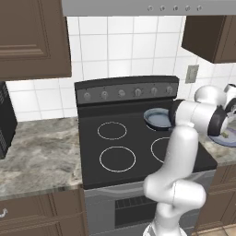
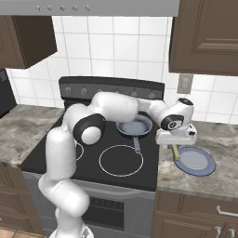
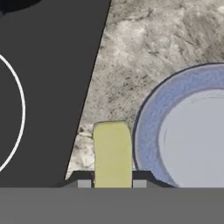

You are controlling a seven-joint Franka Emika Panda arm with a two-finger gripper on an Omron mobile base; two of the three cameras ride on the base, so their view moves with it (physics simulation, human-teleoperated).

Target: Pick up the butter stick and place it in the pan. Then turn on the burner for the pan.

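Note:
A pale yellow butter stick (image 3: 112, 153) sits between my two dark fingertips, and the gripper (image 3: 112, 181) is shut on it. In the right base view the gripper (image 2: 175, 141) holds the butter stick (image 2: 175, 152) above the counter strip between the stove's right edge and a flat blue-grey plate (image 2: 195, 161). The pan (image 2: 135, 126), small and round with a dark rim and blue-grey inside, sits on the stove's back right burner, left of the gripper, with its handle pointing to the front. From the left base view the arm partly hides the pan (image 1: 156, 118).
The black stove top (image 1: 115, 152) has white burner rings and a row of knobs (image 1: 121, 93) on its back panel. Speckled stone counter (image 3: 144, 43) lies on both sides. The plate's rim (image 3: 151, 131) is just right of the butter. Wall cabinets hang overhead.

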